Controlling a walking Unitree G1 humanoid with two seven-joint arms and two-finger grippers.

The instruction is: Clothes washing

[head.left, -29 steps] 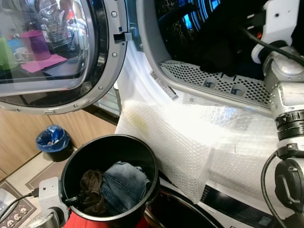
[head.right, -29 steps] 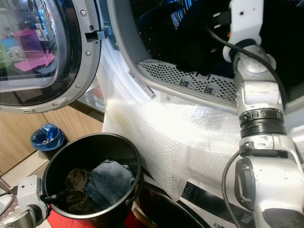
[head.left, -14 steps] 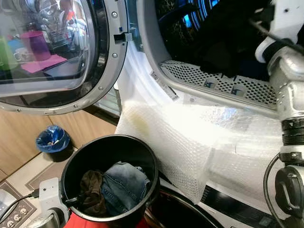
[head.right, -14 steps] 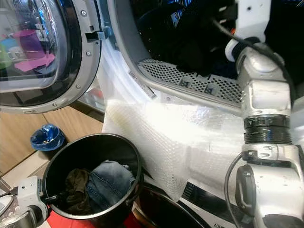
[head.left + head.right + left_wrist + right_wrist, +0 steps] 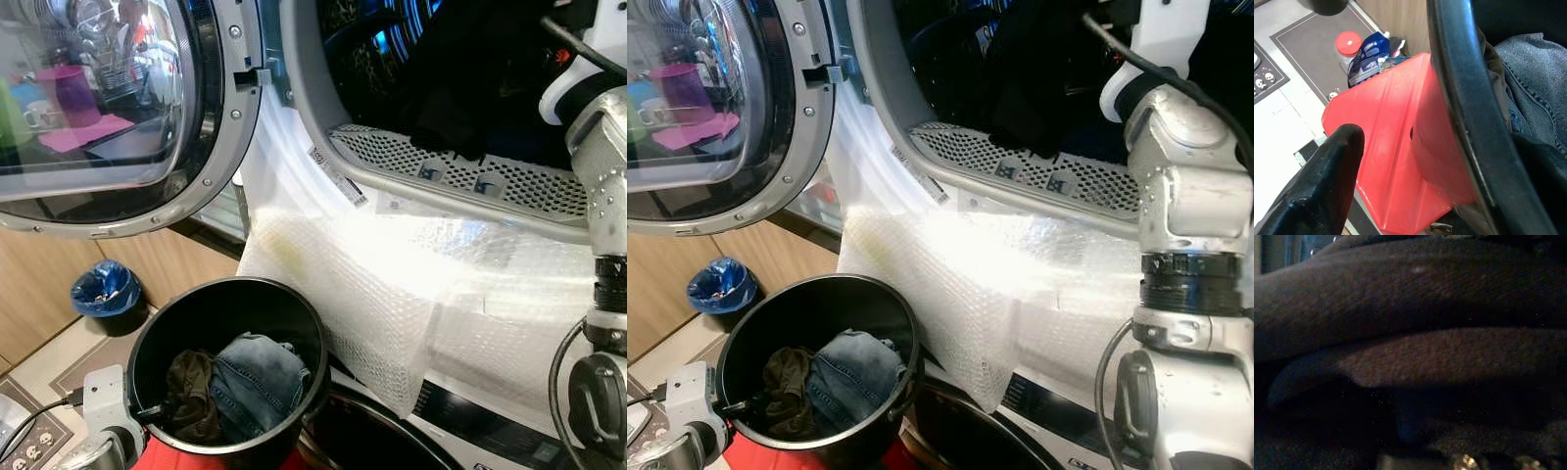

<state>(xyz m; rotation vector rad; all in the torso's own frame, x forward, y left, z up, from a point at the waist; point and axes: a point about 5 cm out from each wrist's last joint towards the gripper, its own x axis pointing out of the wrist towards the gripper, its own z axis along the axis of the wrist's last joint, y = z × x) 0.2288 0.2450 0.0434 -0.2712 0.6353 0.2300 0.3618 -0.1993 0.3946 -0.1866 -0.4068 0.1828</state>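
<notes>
Your left gripper point(image 5: 1415, 161) is clamped on the black bucket's point(image 5: 157, 338) rim, with jeans point(image 5: 257, 384) and a brown garment point(image 5: 190, 392) inside. Your right arm point(image 5: 1190, 196) reaches into the washer drum point(image 5: 392, 59) against dark clothing point(image 5: 1038, 69); can't tell its grip.

- Dark cloth point(image 5: 1415, 308) is lying very close to the camera in heavy shade, in broad folds stacked one over another.
- One lighter brownish fold point(image 5: 1449, 360) is catching a little light and showing a fine woven texture.
- A strip of bluish surface point(image 5: 1300, 247) with a small bright spot is showing at one corner.
- A few tiny glints point(image 5: 1464, 461) are shining at the opposite edge; what they are cannot be told.
</notes>
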